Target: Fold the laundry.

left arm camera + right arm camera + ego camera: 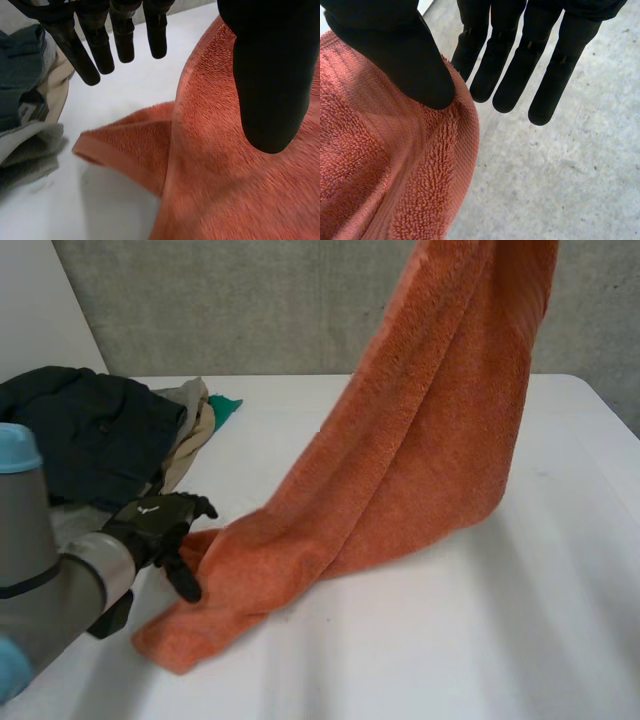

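- You have the orange towel (430, 440) lifted high at the far right. It hangs in long folds and slopes down toward the near left, where its lower end lies bunched on the white surface (450, 640).
- Your right hand (390, 40) grips the towel's upper edge. In its wrist view the thumb lies on the thick hemmed border and pinches it against the straight fingers (545, 75), which reach past the cloth with grey concrete behind them.
- Your left hand (160, 525) sits low at the near left, back upward, just beside the towel's lower end.
- In the left wrist view that hand is open. Its fingers (95, 50) are straight and spread above bare surface, and its thumb (270, 75) is held well apart from them over the towel. You cannot tell whether the thumb touches the cloth.
- A hemmed corner of the towel lies flat on the surface below the gap between those fingers and the thumb.
- The left arm (50, 590) comes in from the near left, grey with a light-blue cap, and bends toward the towel.
- At the far left lies a pile of laundry: a dark garment (90, 430) on top, a beige garment (195, 430) at its right side, and a bit of green cloth (225, 408) beyond that. The pile lies apart from the towel.
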You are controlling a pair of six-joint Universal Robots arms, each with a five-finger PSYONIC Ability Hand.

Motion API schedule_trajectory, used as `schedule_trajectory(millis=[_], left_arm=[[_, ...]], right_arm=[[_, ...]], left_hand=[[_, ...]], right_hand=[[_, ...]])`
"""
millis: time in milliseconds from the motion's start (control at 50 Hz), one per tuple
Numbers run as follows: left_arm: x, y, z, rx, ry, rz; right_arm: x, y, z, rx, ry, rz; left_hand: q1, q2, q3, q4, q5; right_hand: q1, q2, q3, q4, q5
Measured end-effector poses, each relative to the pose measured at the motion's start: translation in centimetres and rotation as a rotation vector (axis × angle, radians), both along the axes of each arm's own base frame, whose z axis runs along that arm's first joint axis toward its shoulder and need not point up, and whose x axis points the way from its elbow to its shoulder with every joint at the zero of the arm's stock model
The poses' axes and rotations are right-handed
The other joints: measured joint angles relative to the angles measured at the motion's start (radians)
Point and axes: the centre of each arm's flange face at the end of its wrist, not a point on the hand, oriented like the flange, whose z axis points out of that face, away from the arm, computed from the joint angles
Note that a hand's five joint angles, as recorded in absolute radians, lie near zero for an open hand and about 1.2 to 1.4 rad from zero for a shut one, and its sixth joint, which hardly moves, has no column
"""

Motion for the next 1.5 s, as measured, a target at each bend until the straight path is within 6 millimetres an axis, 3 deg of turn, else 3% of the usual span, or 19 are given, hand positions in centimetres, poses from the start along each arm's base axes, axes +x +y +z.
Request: schedule_trajectory(millis=[100, 200, 340, 400, 420, 460, 480, 520, 560, 580, 620, 700, 760, 900, 1040, 1180, 1320, 1400, 1500], left_arm=[[-1.5, -1.3, -1.0, 0.016, 0.006, 0.007], [-2.8, -2.0, -1.8, 0.077, 0.007, 0.005], [-3.9, -5.5, 0.7, -0.018, 0.045, 0.042], [-4.3, -8.6, 4.7, -0.186, 0.098, 0.082], [-4.3, -8.6, 4.7, -0.186, 0.098, 0.082], [-4.3, -10.9, 9.7, -0.378, 0.164, 0.120], [-4.3, -11.2, 10.6, -0.415, 0.177, 0.127], [-4.0, -12.2, 15.8, -0.601, 0.249, 0.157], [-3.7, -12.0, 19.6, -0.732, 0.304, 0.173], [-3.7, -12.0, 19.6, -0.732, 0.304, 0.173], [-3.2, -11.0, 23.6, -0.869, 0.367, 0.186], [-2.7, -9.7, 26.0, -0.951, 0.407, 0.187], [-2.7, -9.1, 25.0, -0.922, 0.394, 0.180], [-2.7, -7.3, 17.1, -0.726, 0.298, 0.146], [-3.6, -4.6, 3.9, -0.445, 0.114, 0.058], [-3.9, -3.6, -4.5, -0.263, -0.060, 0.006], [-3.9, -3.5, -5.2, -0.226, -0.097, 0.006], [-3.9, -3.7, -3.5, -0.254, -0.069, 0.009], [-3.6, -3.9, -2.2, -0.280, -0.043, 0.015]], right_arm=[[-0.5, 0.3, 0.7, -0.012, -0.020, -0.005], [-1.2, -1.1, 0.1, 0.011, -0.024, -0.040], [-2.5, -5.1, -2.3, 0.080, -0.019, -0.116], [-3.2, -7.3, -3.0, 0.080, -0.035, -0.174], [-3.2, -7.3, -3.0, 0.080, -0.035, -0.174], [-4.0, -9.6, -2.9, 0.033, -0.071, -0.245], [-4.1, -10.0, -2.8, 0.021, -0.079, -0.259], [-4.9, -12.0, -2.2, -0.055, -0.132, -0.330], [-5.5, -13.2, -1.7, -0.117, -0.173, -0.368], [-5.5, -13.2, -1.7, -0.117, -0.173, -0.368], [-6.2, -14.5, -0.9, -0.195, -0.231, -0.400], [-7.0, -15.3, -0.3, -0.256, -0.283, -0.407], [-7.7, -15.8, -1.1, -0.223, -0.309, -0.374], [-9.1, -17.1, -7.0, 0.022, -0.308, -0.279], [-9.9, -16.7, -18.9, 0.361, -0.157, -0.206], [-9.7, -15.1, -28.1, 0.536, 0.064, -0.138], [-9.7, -13.7, -30.6, 0.592, 0.236, -0.130], [-9.2, -12.2, -31.0, 0.615, 0.325, -0.127], [-8.0, -10.9, -31.8, 0.584, 0.386, -0.097]], left_hand=[[0.175, 0.173, 0.166, 0.160, 0.172], [0.857, 0.810, 0.787, 0.798, 0.804], [0.871, 0.896, 0.883, 0.893, 0.864], [0.871, 0.897, 0.883, 0.895, 0.864], [0.871, 0.897, 0.883, 0.895, 0.864], [0.871, 0.897, 0.884, 0.896, 0.864], [0.871, 0.897, 0.884, 0.896, 0.864], [0.871, 0.897, 0.884, 0.896, 0.864], [0.871, 0.897, 0.884, 0.896, 0.864], [0.871, 0.897, 0.884, 0.896, 0.864], [0.871, 0.897, 0.884, 0.896, 0.864], [0.871, 0.897, 0.884, 0.896, 0.864], [0.871, 0.897, 0.884, 0.896, 0.864], [0.871, 0.898, 0.885, 0.896, 0.864], [0.871, 0.898, 0.885, 0.896, 0.864], [0.871, 0.898, 0.885, 0.897, 0.864], [0.871, 0.898, 0.885, 0.897, 0.864], [0.871, 0.898, 0.885, 0.897, 0.864], [0.871, 0.898, 0.885, 0.897, 0.864]], right_hand=[[0.000, 0.000, 0.000, 0.000, 0.000], [0.000, 0.000, 0.000, 0.000, 0.000], [0.000, 0.000, 0.000, 0.000, 0.000], [0.000, 0.000, 0.008, 0.000, 0.000], [0.000, 0.000, 0.008, 0.000, 0.000], [0.000, 0.000, 0.009, 0.000, 0.000], [0.000, 0.000, 0.009, 0.000, 0.000], [0.000, 0.000, 0.009, 0.000, 0.000], [0.000, 0.000, 0.009, 0.000, 0.000], [0.000, 0.000, 0.009, 0.000, 0.000], [0.000, 0.000, 0.009, 0.000, 0.000], [0.000, 0.000, 0.009, 0.000, 0.013], [0.000, 0.000, 0.009, 0.000, 0.017], [0.000, 0.000, 0.009, 0.000, 0.017], [0.000, 0.000, 0.009, 0.000, 0.022], [0.000, 0.000, 0.009, 0.001, 0.022], [-0.117, -0.183, -0.172, -0.181, -0.144], [-0.399, -0.470, -0.470, -0.480, -0.450], [-0.482, -0.541, -0.571, -0.582, -0.558]])
